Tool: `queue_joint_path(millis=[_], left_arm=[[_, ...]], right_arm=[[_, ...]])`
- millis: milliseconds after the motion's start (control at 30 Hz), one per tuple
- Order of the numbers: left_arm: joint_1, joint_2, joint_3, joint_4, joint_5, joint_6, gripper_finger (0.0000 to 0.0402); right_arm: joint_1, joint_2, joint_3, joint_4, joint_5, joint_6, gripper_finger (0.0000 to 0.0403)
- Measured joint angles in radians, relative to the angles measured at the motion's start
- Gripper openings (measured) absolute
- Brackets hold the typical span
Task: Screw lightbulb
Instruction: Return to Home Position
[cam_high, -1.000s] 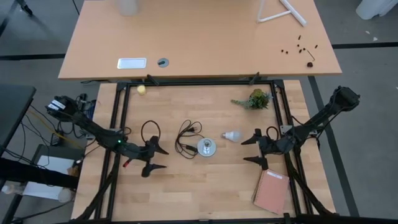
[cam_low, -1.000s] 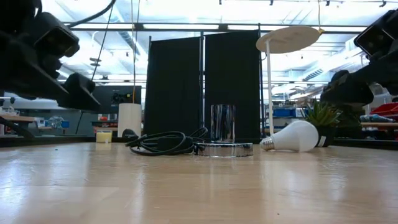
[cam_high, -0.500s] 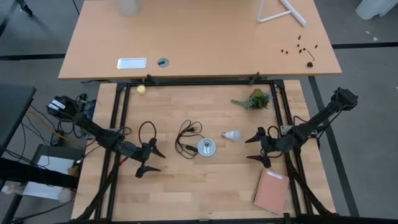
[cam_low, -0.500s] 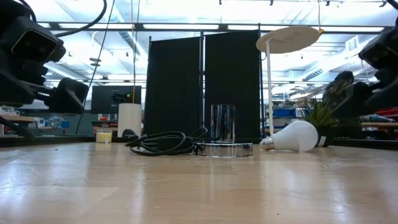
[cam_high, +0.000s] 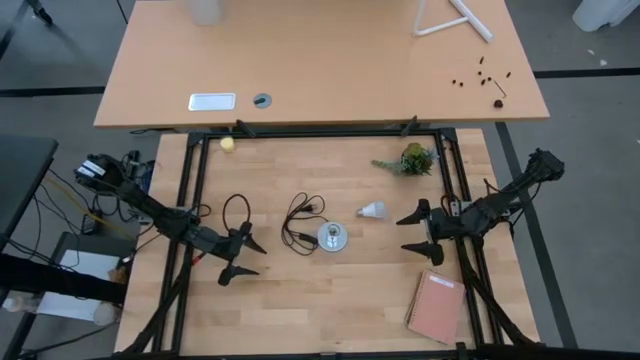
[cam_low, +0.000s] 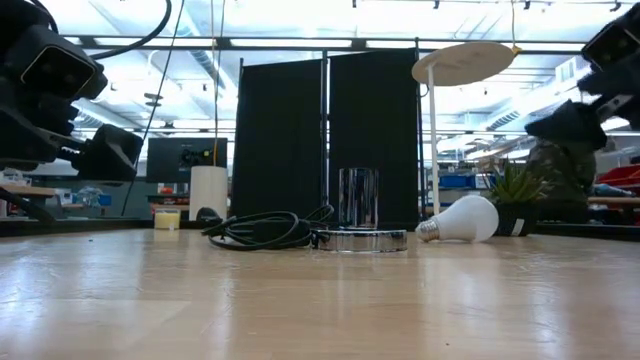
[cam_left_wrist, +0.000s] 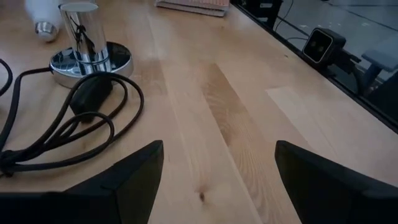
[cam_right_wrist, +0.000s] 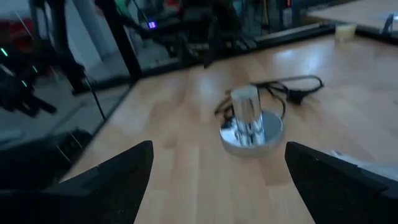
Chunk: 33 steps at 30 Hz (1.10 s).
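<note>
Pulled back rightward, right hand (cam_high: 404, 234) gapes empty near lightbulb (cam_high: 372, 210); left hand (cam_high: 244, 263) likewise open, slightly shifted.

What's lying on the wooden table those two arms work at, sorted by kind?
White frosted lightbulb: 1
Round silver lamp socket with black cord: 1
Small green potted plant: 1
Reddish-brown notebook: 1
Small yellow block: 1
Total: 5

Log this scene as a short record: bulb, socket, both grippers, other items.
lightbulb: lying on its side on the table, apart from the socket base, not screwed in
socket base: upright, empty, black cord coiled beside it
left gripper: open, empty, left of the cord
right gripper: open, empty, right of the lightbulb, not touching it
other: small plant, notebook
</note>
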Motion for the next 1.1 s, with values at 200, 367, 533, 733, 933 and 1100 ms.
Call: queue_joint_path(millis=[200,367,533,733,933,1100], left_arm=[[0.0,0.0,0.0,0.004,-0.001,0.0,0.0312],[0.001,-0.028,0.0,0.001,-0.004,0.0,0.0312],[0.001,-0.152,0.0,-0.024,-0.004,0.0,0.0312],[0.014,-0.347,0.0,-0.174,-0.005,0.001,0.0312],[0.021,-0.55,0.0,-0.364,-0.005,0.001,0.0312],[0.021,-0.731,0.0,-0.428,-0.006,0.001,0.0312]], right_arm=[[0.0,-0.132,0.0,0.0,0.0,0.0,0.0373],[0.0,-0.226,0.0,0.0,0.001,0.0,0.0373],[0.0,-0.284,0.001,0.0,0.005,0.0,0.0373],[0.0,-0.284,0.0,0.001,0.005,0.0,0.0373],[-0.021,-0.284,0.0,0.001,0.005,0.0,0.0373],[-0.048,-0.284,0.0,0.002,0.004,0.0,0.0373]])
